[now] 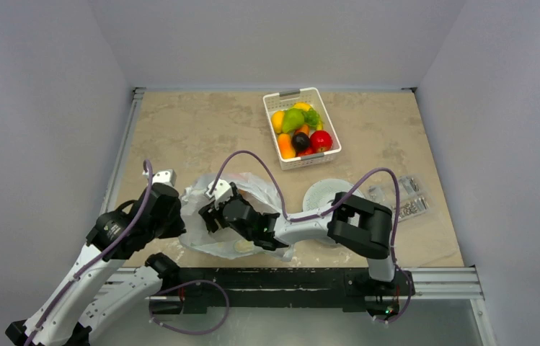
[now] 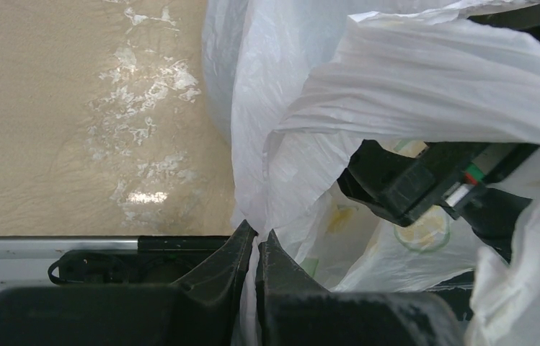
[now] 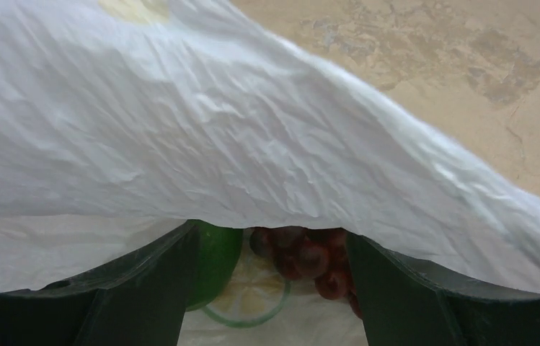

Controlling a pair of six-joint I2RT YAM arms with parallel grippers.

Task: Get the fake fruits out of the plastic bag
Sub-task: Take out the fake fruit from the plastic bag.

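The white plastic bag (image 1: 256, 186) lies at the near edge between the arms. My left gripper (image 2: 255, 241) is shut on a fold of the bag's rim (image 2: 274, 173) and holds it up; in the top view it sits at the bag's left side (image 1: 179, 220). My right gripper (image 3: 270, 234) is open, reaching into the bag's mouth under its upper layer (image 3: 252, 144). Between its fingers lie a green fruit (image 3: 216, 263) by the left finger and a dark red grape bunch (image 3: 310, 259) by the right finger. Neither is gripped. The right gripper's black body shows in the left wrist view (image 2: 425, 184).
A white lattice basket (image 1: 276, 96) holding several fruits stands at the back middle. A white round disc (image 1: 322, 193) and a clear packet (image 1: 400, 196) lie right of the bag. The metal rail (image 1: 440, 274) runs along the table's near edge.
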